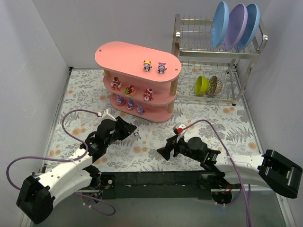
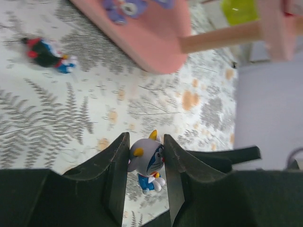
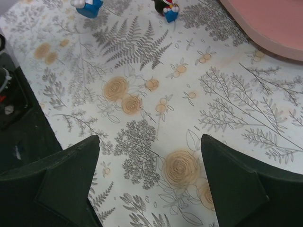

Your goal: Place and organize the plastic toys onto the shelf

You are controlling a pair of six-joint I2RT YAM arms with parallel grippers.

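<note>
My left gripper [image 2: 145, 138] is shut on a small white and blue cat toy [image 2: 147, 161] with yellow ears and holds it just above the floral mat. It sits left of centre in the top view, left gripper [image 1: 134, 133]. A black and red toy [image 2: 47, 53] lies on the mat, also seen as the black and red toy [image 3: 166, 9]. A blue toy [image 3: 87, 7] is cut off by the frame's top edge. The pink shelf [image 1: 128, 53] carries two toys [image 1: 147, 65] on top and more on its lower tiers. My right gripper [image 3: 149, 137] hangs open over bare mat, empty, at right gripper [image 1: 161, 152].
A metal wire dish rack [image 1: 187, 45] stands at the back right. It holds blue and purple plates [image 1: 238, 26], a green bowl [image 1: 201, 85] and a patterned bowl [image 1: 215, 86]. White walls close in the left, back and right sides.
</note>
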